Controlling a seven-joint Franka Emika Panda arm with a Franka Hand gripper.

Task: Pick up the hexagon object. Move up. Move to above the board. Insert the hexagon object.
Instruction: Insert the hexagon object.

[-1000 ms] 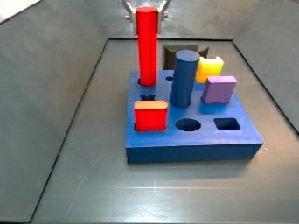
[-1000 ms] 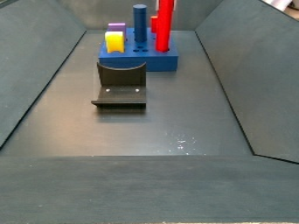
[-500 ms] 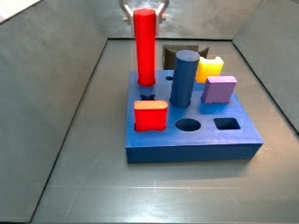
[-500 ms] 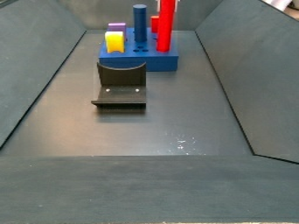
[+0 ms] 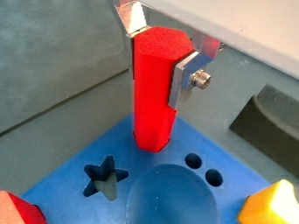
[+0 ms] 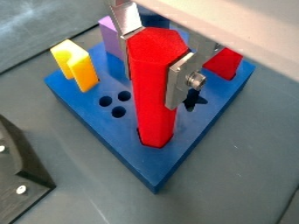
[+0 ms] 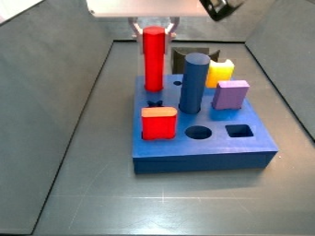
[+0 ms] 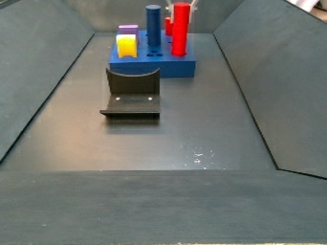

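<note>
The hexagon object (image 7: 153,57), a tall bright red faceted rod, stands upright with its lower end inside a hole at the far left corner of the blue board (image 7: 204,159). My gripper (image 7: 153,28) is shut on the rod's top. In both wrist views the silver fingers (image 5: 187,79) (image 6: 179,80) press on opposite faces of the rod (image 5: 155,96) (image 6: 152,96). The rod's base meets the board (image 5: 82,157) (image 6: 122,136). In a side view the rod (image 8: 182,27) stands on the board (image 8: 179,67).
A dark blue cylinder (image 7: 194,81), a yellow piece (image 7: 222,72), a purple block (image 7: 233,93) and a short red cube (image 7: 157,122) sit in the board. A star hole (image 5: 105,175) lies beside the rod. The fixture (image 8: 132,91) stands next to the board.
The gripper has moved down with the rod. The rod's lower end has sunk into the board's hole and its top now sits lower.
</note>
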